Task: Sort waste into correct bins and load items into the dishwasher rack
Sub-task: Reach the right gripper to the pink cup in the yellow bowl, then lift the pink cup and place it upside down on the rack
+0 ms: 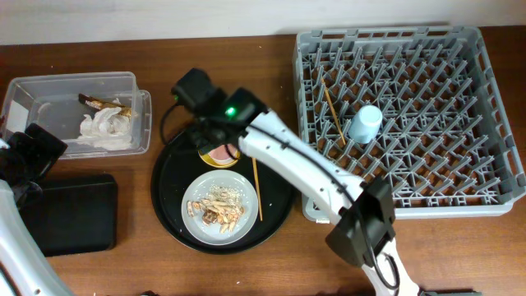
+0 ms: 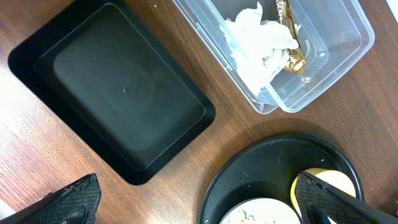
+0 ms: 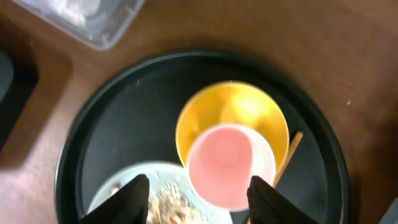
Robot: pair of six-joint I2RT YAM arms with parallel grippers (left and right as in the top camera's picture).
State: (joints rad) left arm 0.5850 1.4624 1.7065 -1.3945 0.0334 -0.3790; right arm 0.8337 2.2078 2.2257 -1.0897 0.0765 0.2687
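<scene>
The small pink cup (image 3: 230, 165) sits inside the small yellow bowl (image 3: 230, 106) on the round black tray. My right gripper (image 3: 200, 200) is open above them, its fingers still clear of the cup. The pale grey plate (image 1: 197, 191) holds the beige-brown food scraps (image 1: 222, 207). One chopstick (image 1: 256, 189) lies on the tray; another (image 1: 333, 115) and the light blue cup (image 1: 364, 123) are in the grey dishwasher rack (image 1: 460, 123). The crumpled foil wrapper (image 2: 264, 46) lies in the clear box (image 2: 336, 62). My left gripper (image 2: 199, 208) is open and empty beside the shallow black tray (image 2: 112, 93).
The large round black tray (image 1: 168, 193) lies between the bins and the rack. The right arm reaches across it from the front right. The shallow black tray (image 1: 78, 214) is in front of the clear box (image 1: 49, 90) at the table's left.
</scene>
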